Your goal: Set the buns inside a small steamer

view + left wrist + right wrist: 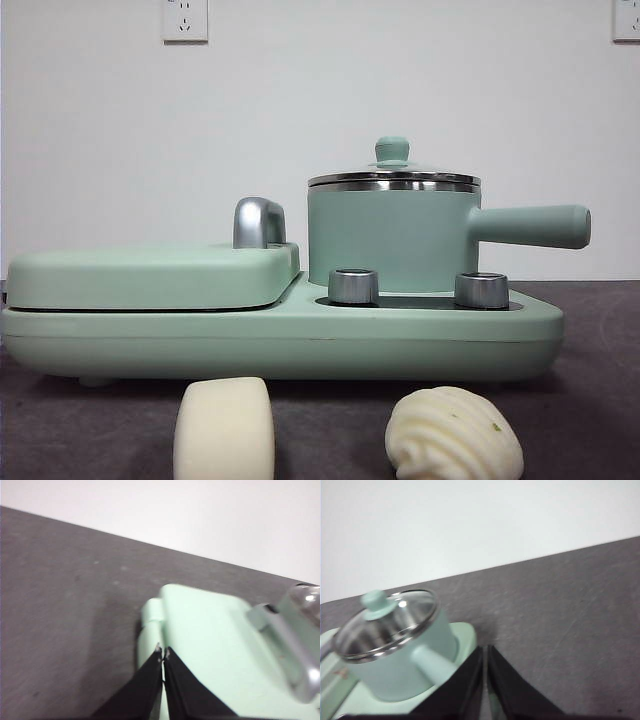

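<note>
Two cream-white buns on the dark table at the front: a smooth bun (pixel 224 428) and, beside it but apart, a ridged bun (pixel 454 434) with a tiny green speck, both just before the mint-green cooker base (pixel 280 335). On that base, a flat grill plate (pixel 150 276) with chrome handle (pixel 258 222) sits next to the small steamer (pixel 392 238), whose glass lid (pixel 392 170) is on and whose long handle points away from the grill plate. Left gripper (pixel 163 651) above the grill plate's end, jaws pressed together, empty; right gripper (pixel 484 650) above the table beside the steamer, jaws likewise closed, empty.
</note>
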### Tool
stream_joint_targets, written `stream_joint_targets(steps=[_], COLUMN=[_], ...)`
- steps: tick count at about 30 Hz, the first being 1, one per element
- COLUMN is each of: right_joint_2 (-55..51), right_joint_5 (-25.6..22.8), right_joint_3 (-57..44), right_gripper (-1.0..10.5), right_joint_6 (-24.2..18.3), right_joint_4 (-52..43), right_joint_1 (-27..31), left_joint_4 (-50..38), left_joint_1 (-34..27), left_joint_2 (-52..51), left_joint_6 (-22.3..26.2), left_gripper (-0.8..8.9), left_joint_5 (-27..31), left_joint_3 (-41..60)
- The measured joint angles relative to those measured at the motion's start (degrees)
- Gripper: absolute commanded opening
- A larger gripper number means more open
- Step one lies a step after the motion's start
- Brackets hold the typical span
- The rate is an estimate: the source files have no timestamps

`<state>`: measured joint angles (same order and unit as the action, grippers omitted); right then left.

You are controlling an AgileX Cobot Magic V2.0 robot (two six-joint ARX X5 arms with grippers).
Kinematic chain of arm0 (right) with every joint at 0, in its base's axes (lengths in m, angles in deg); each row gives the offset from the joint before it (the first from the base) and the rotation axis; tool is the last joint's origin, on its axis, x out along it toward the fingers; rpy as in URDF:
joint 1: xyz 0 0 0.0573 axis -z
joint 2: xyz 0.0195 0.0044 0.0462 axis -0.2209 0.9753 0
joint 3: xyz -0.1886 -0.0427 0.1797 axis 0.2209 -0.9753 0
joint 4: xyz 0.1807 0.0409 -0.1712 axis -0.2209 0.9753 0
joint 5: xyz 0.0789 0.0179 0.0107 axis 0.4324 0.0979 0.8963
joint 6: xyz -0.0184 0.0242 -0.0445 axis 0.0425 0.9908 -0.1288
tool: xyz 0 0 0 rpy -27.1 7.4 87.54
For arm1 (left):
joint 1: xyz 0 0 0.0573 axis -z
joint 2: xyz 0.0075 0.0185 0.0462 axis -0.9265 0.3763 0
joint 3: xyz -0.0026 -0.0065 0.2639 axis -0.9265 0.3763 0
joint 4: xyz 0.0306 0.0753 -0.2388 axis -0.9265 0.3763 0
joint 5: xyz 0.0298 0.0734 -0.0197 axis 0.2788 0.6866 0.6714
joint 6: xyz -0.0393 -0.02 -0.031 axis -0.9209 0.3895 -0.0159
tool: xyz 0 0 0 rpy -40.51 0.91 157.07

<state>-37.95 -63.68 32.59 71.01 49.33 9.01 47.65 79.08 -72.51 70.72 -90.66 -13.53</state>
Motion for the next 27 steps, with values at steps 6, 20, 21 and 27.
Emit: stream_joint_targets(steps=[6,20,21,27], right_joint_2=[7.9,22.1,22.4,22.5], right_joint_5=[6.4,29.6,30.4,31.1], right_joint_3=[10.8,28.1,28.4,28.5], right_gripper=[0.1,0.1,0.1,0.2], right_joint_6=[-0.8,-13.0,-13.4,-14.3], right_joint_4=[7.6,22.0,22.0,21.9], right_joint_1=[0.0,0.0,0.0,0.0], left_joint_4=[4.3,13.6,13.7,13.9], left_joint_1=[3.5,11.3,11.7,13.0], left_joint_2=[11.5,32.6,33.0,33.1], left_joint_6=[0.0,1.6,1.9,3.0], left_gripper=[0.09,0.09,0.09,0.12], left_joint_5=[-5.8,-30.2,-31.6,-34.1], left_joint_3=[-11.5,-31.9,-32.3,-32.5])
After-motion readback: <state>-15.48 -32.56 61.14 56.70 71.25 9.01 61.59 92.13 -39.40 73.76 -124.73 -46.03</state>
